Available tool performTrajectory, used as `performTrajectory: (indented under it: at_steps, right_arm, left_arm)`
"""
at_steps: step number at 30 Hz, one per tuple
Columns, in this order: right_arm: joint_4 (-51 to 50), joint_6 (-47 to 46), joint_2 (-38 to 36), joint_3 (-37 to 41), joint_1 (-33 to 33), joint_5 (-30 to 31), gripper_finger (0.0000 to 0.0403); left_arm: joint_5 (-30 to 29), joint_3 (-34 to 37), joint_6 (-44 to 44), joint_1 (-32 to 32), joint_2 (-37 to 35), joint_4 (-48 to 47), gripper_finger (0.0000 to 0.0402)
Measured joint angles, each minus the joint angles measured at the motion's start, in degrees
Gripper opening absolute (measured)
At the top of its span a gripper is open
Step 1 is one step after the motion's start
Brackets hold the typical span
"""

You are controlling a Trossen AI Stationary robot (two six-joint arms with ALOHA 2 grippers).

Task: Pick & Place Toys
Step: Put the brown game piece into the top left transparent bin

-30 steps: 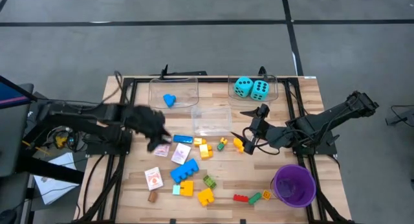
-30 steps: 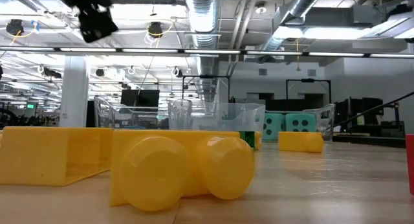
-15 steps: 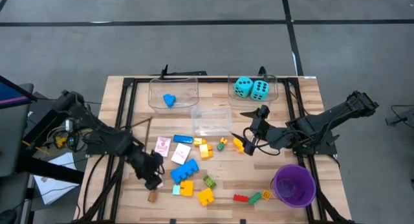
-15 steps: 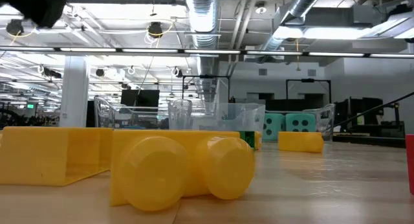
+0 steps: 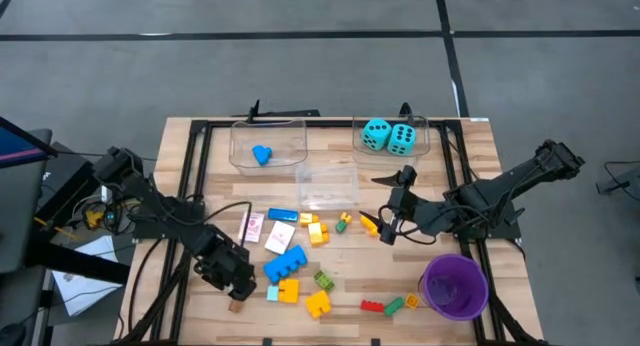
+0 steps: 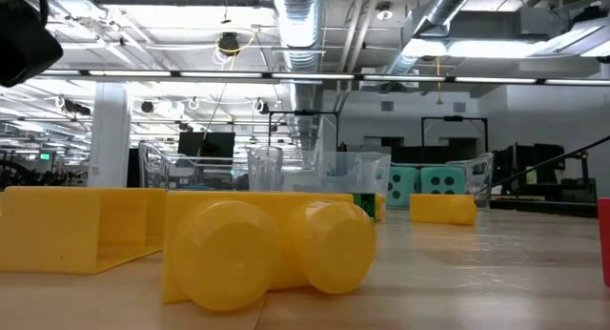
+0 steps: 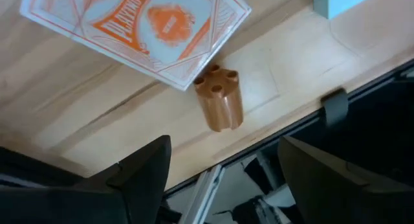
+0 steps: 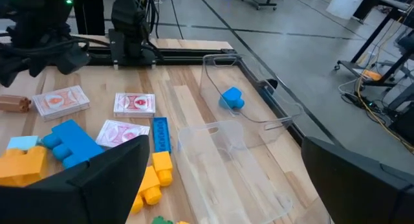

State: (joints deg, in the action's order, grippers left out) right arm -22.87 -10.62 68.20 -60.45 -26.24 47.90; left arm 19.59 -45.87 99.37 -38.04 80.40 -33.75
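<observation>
My left gripper (image 5: 234,279) hovers open near the table's near left edge, pointing steeply down. Below it lie a red-and-white card pack (image 7: 136,30) and a small brown brick (image 7: 218,107) flat on the wood; its fingers (image 7: 145,166) touch neither. My right gripper (image 5: 386,226) stands open above the table's middle right, beside a yellow brick (image 5: 369,223). Loose bricks lie in the middle, among them a large blue brick (image 5: 284,265). Two more card packs (image 5: 280,236) lie near it. Two turquoise dice (image 5: 389,136) sit in a clear bin.
Clear bins stand at the back: one (image 5: 268,143) holds a blue brick (image 5: 262,155), another (image 5: 327,186) stands in the middle. A purple cup (image 5: 453,286) is at the near right. A big yellow brick (image 6: 267,249) fills the low view's foreground.
My left gripper has swung from beside the middle bin toward the table's near left edge and sunk, rolling its wrist as it went. It now hangs over the card pack and the brown brick.
</observation>
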Motion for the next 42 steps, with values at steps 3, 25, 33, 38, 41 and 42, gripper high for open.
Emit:
performTrajectory:
  at_steps: [3, 25, 33, 38, 41, 42]
  right_arm:
    - [0.0, 0.1, 0.0, 0.0, 0.0, 0.0, 0.0395]
    - [-0.3, 0.1, 0.0, 0.0, 0.0, 0.0, 0.0395]
    - [-0.5, 0.1, 0.0, 0.0, 0.0, 0.0, 0.0395]
    - [-0.5, 0.1, 0.0, 0.0, 0.0, 0.0, 0.0395]
    - [-0.7, 0.1, 0.0, 0.0, 0.0, 0.0, 0.0395]
    - [-0.7, 0.1, 0.0, 0.0, 0.0, 0.0, 0.0395]
  left_arm:
    - [-1.9, 0.0, 3.4, -2.3, 1.3, 1.8, 0.0271]
    - [-6.9, 0.0, 4.7, -5.4, 10.9, 9.2, 0.0191]
    - [-8.6, 0.0, 2.7, -6.0, 11.2, 9.2, 0.0154]
    - [-9.4, 0.0, 1.2, -6.3, 11.2, 9.5, 0.0141]
    - [-10.1, 0.0, 0.8, -6.4, 11.2, 9.5, 0.0146]
    - [-10.2, 0.0, 0.2, -6.5, 11.2, 9.6, 0.0149]
